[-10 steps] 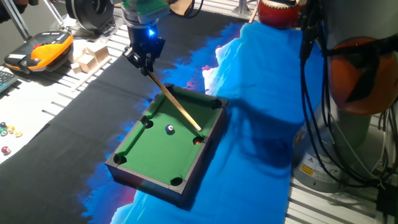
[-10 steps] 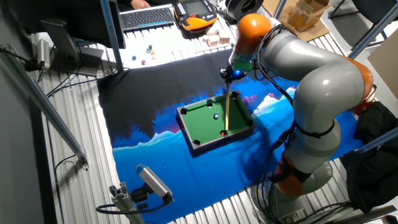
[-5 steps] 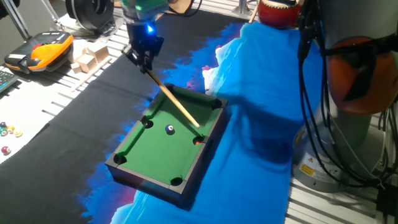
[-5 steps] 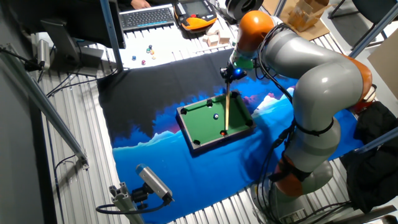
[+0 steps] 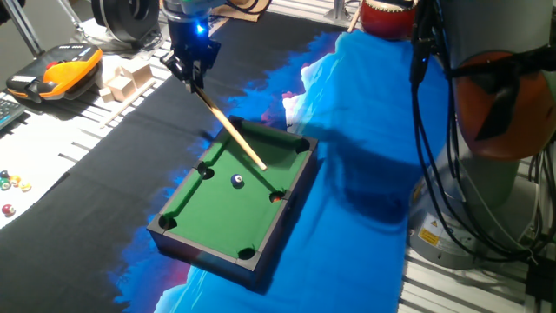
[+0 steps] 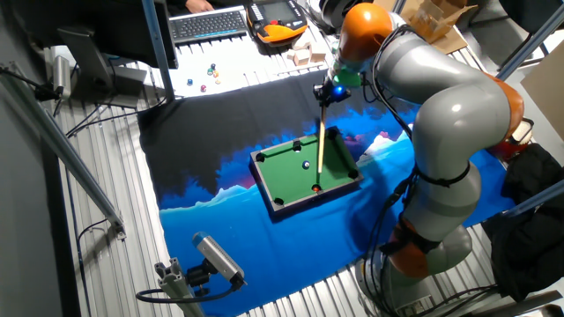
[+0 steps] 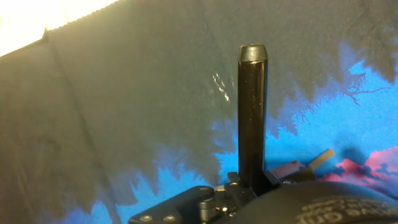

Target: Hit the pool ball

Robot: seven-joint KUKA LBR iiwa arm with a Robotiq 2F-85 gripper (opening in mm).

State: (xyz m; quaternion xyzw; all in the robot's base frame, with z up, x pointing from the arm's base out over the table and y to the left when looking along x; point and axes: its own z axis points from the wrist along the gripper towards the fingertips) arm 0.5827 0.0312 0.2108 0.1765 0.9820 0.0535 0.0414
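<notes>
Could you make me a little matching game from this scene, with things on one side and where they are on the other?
Things:
1. pool ball
2. wooden cue
3. orange-red ball
4. small coloured balls

Places:
A. held in the gripper, slanting down over the green felt
B. loose on the white sheet, off the dark cloth
C. in the middle of the green felt
D. at a side pocket

Pairs: 1-C, 2-A, 3-D, 4-B

In the hand view only one of my fingers [image 7: 252, 118] shows; the other is cut off, and the mini pool table [image 5: 233, 204] lies outside that frame. The loose balls [image 5: 10, 184] near the table's left edge are small, but their colours can be told. My grip on the cue [image 5: 230, 130] shows in the fixed views.
</notes>
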